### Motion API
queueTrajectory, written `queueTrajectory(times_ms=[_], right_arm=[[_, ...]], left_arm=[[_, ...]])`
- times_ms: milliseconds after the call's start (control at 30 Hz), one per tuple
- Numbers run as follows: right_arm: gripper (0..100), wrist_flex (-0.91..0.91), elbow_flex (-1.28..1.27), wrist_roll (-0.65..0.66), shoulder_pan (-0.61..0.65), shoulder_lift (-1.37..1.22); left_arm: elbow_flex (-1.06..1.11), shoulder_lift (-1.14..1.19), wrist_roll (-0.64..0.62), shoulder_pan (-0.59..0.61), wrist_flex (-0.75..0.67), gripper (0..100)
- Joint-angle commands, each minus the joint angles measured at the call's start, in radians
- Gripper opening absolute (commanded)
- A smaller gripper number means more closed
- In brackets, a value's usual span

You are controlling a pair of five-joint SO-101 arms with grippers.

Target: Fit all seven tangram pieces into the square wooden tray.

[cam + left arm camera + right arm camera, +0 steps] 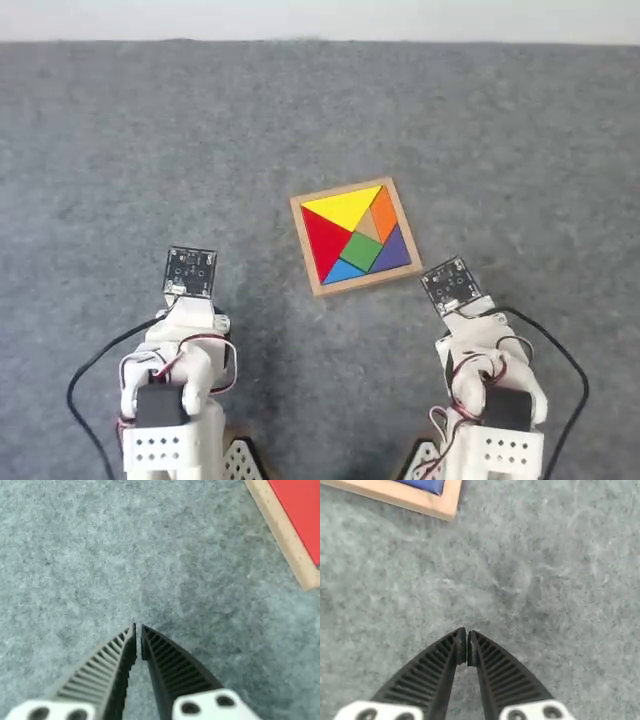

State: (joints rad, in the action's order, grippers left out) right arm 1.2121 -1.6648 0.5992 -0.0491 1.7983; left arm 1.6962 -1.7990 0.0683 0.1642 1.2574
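Left hand (138,627) hangs closed and empty over the grey felt covering the table (120,130). Right hand (466,632) is the same from my seat, fingertips pressed together on nothing. Farther out between them, the square wooden tray (370,281) lies turned askew, with coloured tangram pieces (345,210) fitted inside. A pale wall (320,18) borders the table's far edge.

The tray (305,247) is my only obstacle: mid-table (120,130), just ahead of my right gripper (467,635), well aside from my left gripper (138,630). Bare felt runs broad along the far edge and both side edges.
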Motion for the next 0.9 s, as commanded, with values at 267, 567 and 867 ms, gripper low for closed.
queueTrajectory(times_ms=[267,567,867], right_arm=[[1.0,-0.005,-0.017,-0.054,-0.073,0.004],[1.3,-0.005,-0.018,-0.054,-0.073,0.004],[1.2,0.005,-0.018,-0.048,-0.079,0.002]], left_arm=[[-0.012,-0.017,0.0,-0.002,0.003,2],[-0.012,-0.017,0.0,-0.002,0.003,2],[-0.012,-0.017,0.0,-0.002,0.003,2]])
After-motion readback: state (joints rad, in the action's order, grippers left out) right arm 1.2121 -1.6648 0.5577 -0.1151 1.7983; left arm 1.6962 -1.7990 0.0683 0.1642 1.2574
